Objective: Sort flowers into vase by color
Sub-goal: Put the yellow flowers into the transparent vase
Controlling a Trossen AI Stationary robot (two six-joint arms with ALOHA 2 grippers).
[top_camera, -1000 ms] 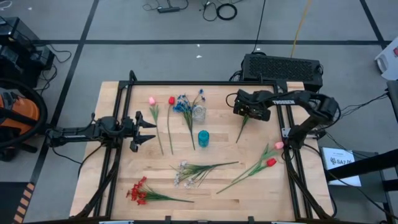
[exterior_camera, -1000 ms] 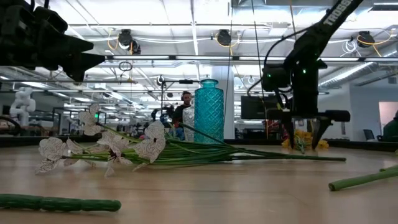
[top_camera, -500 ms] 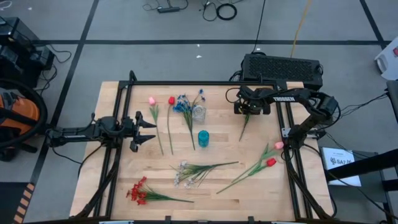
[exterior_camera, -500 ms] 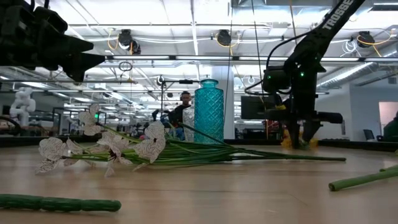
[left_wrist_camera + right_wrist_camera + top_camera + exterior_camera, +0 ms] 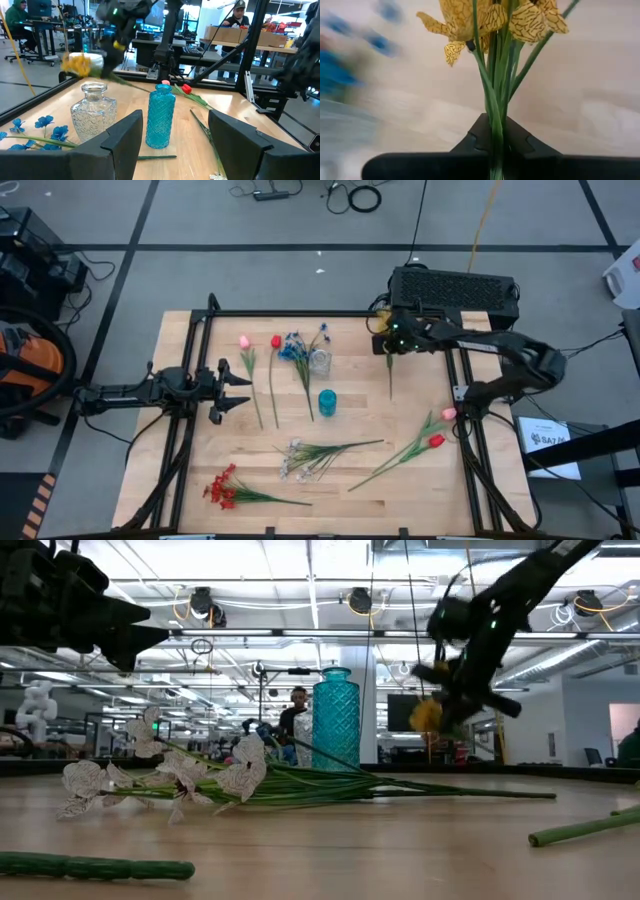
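surface: wooden table [image 5: 400, 500] with black frame, grey taped floor around | room: workshop, person [image 5: 297, 710] behind the teal vase [image 5: 335, 720] | around: glass vase [image 5: 319, 361], blue flowers [image 5: 295, 350], white flowers [image 5: 300, 458], tulips | right gripper [image 5: 389, 346] clenched on yellow flowers [image 5: 492, 20], lifted at far edge | left gripper [image 5: 240, 389] released, idle at left.

The right gripper [image 5: 391, 343], clamped on the yellow spray [image 5: 495, 20], hangs over the tabletop [image 5: 380, 480] with bare wood beneath it. Toward the left gripper [image 5: 243, 391], the clear vase [image 5: 319, 361] and teal vase [image 5: 327, 402] stand upright, blue sprays [image 5: 293, 350] just beyond.
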